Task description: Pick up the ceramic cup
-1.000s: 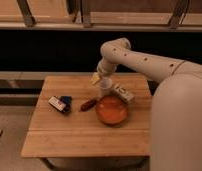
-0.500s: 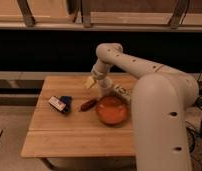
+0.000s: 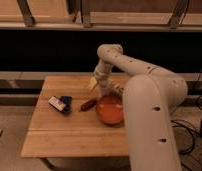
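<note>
The camera view shows the gripper near the far edge of the wooden table, about the middle of that edge, just beyond the orange bowl. The ceramic cup seems to be the small pale shape at the gripper, but I cannot tell if the fingers are closed on it or only beside it.

In my judgement, the main risk is a weak hold: if the cup sits between the jaws off centre, it can slip and fall into the bowl or onto the table. The wrist is well above and beyond the bowl's rim. A reddish-brown object lies just left of the bowl, and a white box with a dark object is nearer the left edge. No writing or brand can be read on any of them.
</note>
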